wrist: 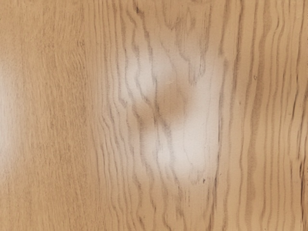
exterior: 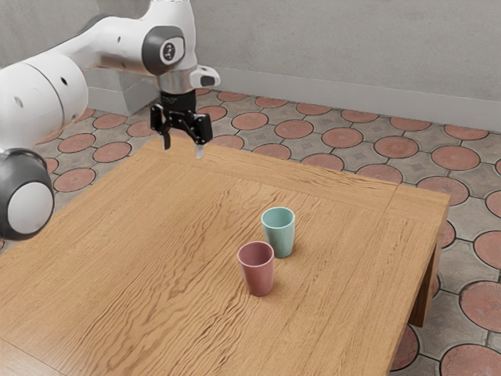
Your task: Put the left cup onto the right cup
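Note:
A pink cup (exterior: 257, 268) stands upright on the wooden table (exterior: 141, 258), right of the table's middle in the exterior view. A teal cup (exterior: 279, 231) stands upright just behind it and slightly toward the exterior view's right, nearly touching. My gripper (exterior: 182, 144) hangs open above the table's far left corner, well away from both cups, with nothing between its fingers. The wrist view looks straight down on bare table wood (wrist: 154, 115).
The table's far edge runs just behind the gripper and its right edge lies beyond the cups. A tiled floor (exterior: 376, 149) and a grey wall surround the table.

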You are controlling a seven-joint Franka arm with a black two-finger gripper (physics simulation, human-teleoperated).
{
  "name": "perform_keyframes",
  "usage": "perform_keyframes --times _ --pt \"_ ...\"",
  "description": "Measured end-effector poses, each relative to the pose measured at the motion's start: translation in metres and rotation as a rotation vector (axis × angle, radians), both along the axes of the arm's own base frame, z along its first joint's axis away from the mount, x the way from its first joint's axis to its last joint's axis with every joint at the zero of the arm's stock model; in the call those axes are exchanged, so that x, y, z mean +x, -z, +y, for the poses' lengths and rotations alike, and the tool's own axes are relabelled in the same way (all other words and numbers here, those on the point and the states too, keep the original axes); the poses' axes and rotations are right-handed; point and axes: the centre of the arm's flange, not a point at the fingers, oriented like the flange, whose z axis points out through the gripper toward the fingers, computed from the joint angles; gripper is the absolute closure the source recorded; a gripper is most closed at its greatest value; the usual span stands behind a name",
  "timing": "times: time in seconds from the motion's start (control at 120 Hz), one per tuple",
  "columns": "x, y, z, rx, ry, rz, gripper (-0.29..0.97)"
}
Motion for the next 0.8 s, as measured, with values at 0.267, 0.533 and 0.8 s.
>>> perform_keyframes --times 0.267,0.533,0.8 --pt "0.020 0.019 -0.013 -0.003 0.021 -0.016 0.00" --pt "0.032 0.059 -0.036 0.002 0.057 -0.009 0.00" --pt "0.037 0.067 -0.067 -0.023 0.083 -0.028 0.00"
